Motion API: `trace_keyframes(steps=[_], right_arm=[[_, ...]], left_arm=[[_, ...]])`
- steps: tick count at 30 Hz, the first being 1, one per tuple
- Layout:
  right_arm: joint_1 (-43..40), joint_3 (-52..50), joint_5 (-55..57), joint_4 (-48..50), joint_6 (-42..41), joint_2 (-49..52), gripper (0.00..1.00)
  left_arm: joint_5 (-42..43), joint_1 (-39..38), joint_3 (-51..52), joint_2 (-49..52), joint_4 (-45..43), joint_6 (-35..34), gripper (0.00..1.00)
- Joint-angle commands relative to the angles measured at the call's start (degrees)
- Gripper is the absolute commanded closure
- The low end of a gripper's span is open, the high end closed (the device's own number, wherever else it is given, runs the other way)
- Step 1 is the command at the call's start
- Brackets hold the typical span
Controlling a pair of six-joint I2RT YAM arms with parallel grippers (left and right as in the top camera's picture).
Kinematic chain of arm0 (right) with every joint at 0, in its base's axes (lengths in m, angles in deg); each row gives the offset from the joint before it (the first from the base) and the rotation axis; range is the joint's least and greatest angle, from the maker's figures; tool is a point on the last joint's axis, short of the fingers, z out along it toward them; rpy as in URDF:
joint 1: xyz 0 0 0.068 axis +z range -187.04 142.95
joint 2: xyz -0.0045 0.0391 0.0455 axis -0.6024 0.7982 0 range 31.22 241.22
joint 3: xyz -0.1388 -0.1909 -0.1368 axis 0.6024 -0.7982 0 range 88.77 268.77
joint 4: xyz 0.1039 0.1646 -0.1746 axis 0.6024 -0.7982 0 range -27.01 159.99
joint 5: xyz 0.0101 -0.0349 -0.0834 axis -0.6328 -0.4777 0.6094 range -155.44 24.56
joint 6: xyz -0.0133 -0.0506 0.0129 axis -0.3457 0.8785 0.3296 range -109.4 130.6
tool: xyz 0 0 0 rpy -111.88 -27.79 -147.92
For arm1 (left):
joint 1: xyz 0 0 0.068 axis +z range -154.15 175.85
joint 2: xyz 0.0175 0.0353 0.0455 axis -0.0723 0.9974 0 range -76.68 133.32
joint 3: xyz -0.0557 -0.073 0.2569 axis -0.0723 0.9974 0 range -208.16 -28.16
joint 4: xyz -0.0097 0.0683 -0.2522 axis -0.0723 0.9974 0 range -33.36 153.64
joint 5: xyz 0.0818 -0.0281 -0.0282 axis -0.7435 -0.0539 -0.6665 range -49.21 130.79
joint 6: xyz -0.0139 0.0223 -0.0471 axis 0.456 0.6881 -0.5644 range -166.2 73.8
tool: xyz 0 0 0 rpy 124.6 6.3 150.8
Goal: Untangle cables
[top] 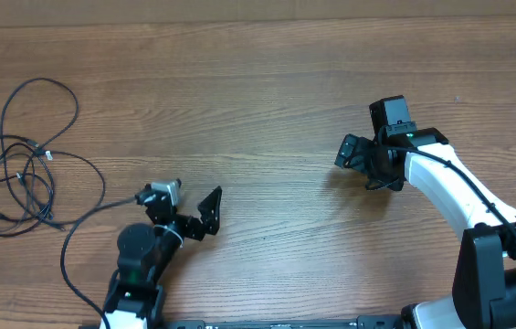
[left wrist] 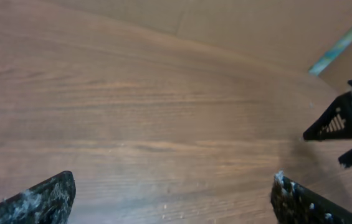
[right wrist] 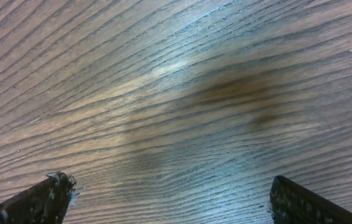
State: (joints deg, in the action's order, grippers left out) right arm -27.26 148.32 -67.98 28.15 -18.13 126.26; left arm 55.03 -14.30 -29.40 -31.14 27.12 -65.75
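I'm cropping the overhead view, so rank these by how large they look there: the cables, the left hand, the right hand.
1. The cables, sprawling widest by far.
2. The left hand and right hand, both open, look about alike, so I won't rank them.

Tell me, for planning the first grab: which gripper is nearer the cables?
The left gripper, close to the cables; the right gripper sits far across the table.

Cables (top: 35, 145) on table (top: 267, 100), far left side
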Motion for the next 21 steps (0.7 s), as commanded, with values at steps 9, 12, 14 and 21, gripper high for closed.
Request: trace_keyframes(steps=[9, 12, 14, 21], right_arm=[[0.04, -0.35, 0.55, 0.20, -0.44, 0.24, 0.00], [0.04, -0.35, 0.55, 0.17, -0.42, 0.24, 0.00], [0.04, -0.35, 0.55, 0.17, -0.42, 0.24, 0.00], [0.04, -0.35, 0.55, 0.20, -0.44, 0.24, 0.00]], left_arm=[[-1.51, 0.09, 0.96, -10.69, 7.04, 0.28, 0.01], [-2.73, 0.09, 0.96, -16.28, 12.09, 0.28, 0.01], [-3.43, 0.09, 0.96, -21.53, 16.26, 0.48, 0.01], [-4.63, 0.00, 0.96, -37.18, 28.35, 4.26, 0.00]])
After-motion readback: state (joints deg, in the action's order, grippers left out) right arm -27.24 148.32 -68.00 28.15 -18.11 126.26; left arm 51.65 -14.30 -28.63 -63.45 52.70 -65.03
